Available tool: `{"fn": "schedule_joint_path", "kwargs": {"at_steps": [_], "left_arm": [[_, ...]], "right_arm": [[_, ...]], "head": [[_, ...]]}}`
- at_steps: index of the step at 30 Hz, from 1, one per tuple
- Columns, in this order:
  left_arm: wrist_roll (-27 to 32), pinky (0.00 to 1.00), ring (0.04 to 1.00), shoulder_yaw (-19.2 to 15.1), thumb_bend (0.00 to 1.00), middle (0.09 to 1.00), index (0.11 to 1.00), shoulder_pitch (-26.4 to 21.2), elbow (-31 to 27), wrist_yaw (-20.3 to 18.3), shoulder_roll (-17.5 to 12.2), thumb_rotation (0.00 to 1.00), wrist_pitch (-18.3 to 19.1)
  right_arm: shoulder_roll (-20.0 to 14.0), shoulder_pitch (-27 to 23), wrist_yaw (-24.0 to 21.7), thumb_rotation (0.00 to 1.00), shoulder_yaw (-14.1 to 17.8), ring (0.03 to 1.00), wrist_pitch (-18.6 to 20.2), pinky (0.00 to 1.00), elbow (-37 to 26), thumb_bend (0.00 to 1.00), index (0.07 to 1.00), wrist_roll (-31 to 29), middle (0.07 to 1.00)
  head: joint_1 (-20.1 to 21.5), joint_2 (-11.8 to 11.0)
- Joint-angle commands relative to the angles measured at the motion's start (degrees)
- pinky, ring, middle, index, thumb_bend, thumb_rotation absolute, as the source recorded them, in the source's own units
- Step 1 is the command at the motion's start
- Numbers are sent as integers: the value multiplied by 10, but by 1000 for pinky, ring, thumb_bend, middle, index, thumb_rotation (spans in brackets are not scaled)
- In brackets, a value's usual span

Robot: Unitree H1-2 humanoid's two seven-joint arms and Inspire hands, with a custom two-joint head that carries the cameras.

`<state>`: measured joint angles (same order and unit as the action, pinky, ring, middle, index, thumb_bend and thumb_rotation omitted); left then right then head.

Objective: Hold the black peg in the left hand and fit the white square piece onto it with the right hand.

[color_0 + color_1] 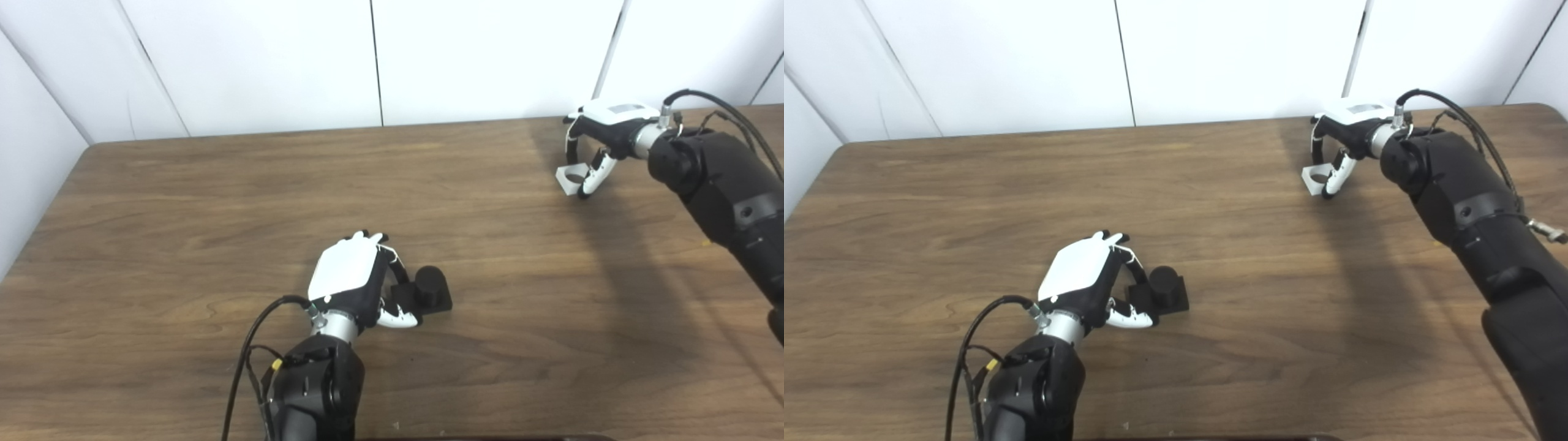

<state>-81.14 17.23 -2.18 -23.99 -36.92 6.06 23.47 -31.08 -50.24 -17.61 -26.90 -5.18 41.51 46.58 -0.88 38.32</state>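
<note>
Looking nearest you, your left robot hand (355, 278) sits low on the wooden worktop (184, 245), its fingers curled around the near side of the black peg (429, 288), which rests on the surface by its square base. Farther back at the right, your right robot hand (597, 141) pinches the white square piece (569, 179) between fingers and thumb, tilted, near the worktop's far edge. No readable writing shows anywhere.

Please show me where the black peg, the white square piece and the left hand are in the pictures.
black peg (431, 285), left eye view, on the round top of the peg.
white square piece (571, 179), left eye view, on its flat face beside the hole.
left hand (1078, 277), right eye view, on the white back of the hand.
</note>
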Motion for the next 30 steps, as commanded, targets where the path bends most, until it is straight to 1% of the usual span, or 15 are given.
{"fn": "schedule_joint_path", "kwargs": {"at_steps": [1, 8, 12, 19, 25, 30], "left_arm": [[-19, 1000, 1000, -2, 525, 942, 484, -1, 6, -11, -5, 67, -2], [-14, 1000, 1000, -4, 525, 942, 483, 0, 5, -10, -2, 66, 0], [-12, 1000, 1000, -4, 526, 942, 482, 1, 7, -2, 1, 64, 1], [-7, 1000, 1000, -8, 525, 946, 482, 2, 7, -4, 6, 63, 5], [-3, 1000, 1000, -10, 526, 945, 482, 1, 11, 0, 2, 63, 3], [3, 1000, 1000, -13, 525, 946, 482, 0, 14, 4, 3, 62, 5]], "right_arm": [[-12, -33, 16, 143, 2, 1000, -9, 1000, -5, 523, 490, 1, 939], [-12, -33, 21, 142, 1, 1000, -11, 1000, -3, 524, 489, 4, 934], [-12, -33, 25, 141, 4, 1000, -14, 1000, -2, 525, 489, 0, 932], [-15, -37, 23, 143, 2, 1000, -15, 1000, -5, 525, 489, 2, 938], [-12, -39, 10, 144, 9, 1000, 3, 1000, -25, 524, 490, -2, 938], [-10, -37, -5, 146, 21, 1000, 22, 1000, -55, 525, 490, -10, 945]], "head": [[-1, 0], [-1, -1], [-1, -1], [-5, -2], [-4, -4], [-7, -4]]}}
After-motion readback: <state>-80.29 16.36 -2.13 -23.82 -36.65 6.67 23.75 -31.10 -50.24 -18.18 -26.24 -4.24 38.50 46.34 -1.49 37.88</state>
